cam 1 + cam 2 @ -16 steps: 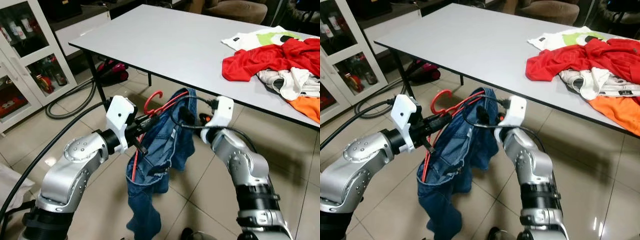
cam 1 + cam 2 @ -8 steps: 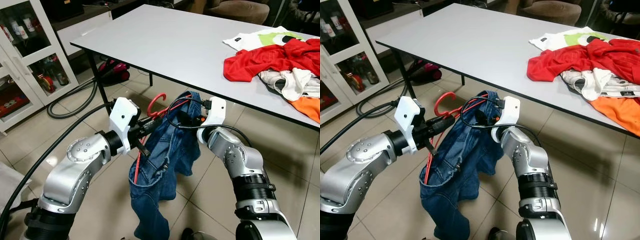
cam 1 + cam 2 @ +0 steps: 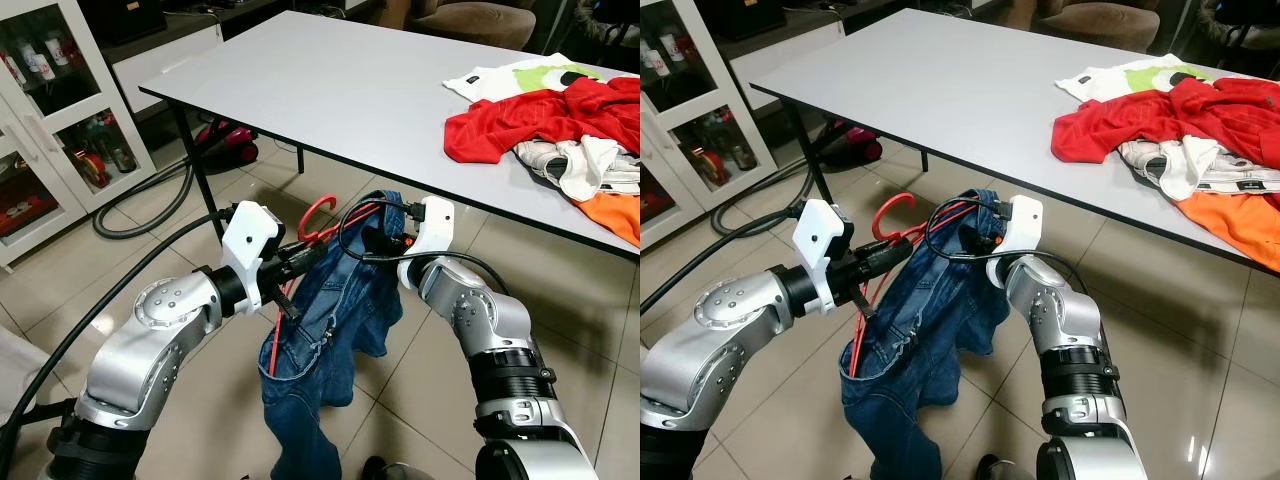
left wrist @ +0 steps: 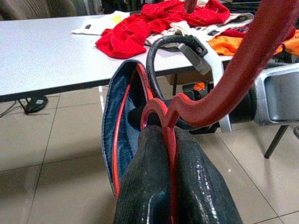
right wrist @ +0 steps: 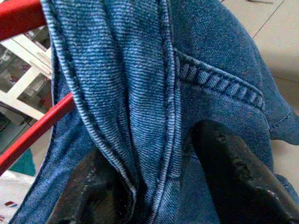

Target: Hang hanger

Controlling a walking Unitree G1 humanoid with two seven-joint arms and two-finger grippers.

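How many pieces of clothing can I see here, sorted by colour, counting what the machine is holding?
Blue: 1, the jeans on the red hanger
Red: 1
Orange: 1
White and green: 1
White with dark trim: 1
Total: 5, though the table pile may hide more.

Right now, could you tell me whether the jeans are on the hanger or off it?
On it: the jeans drape over the red hanger, held by the left pincer.
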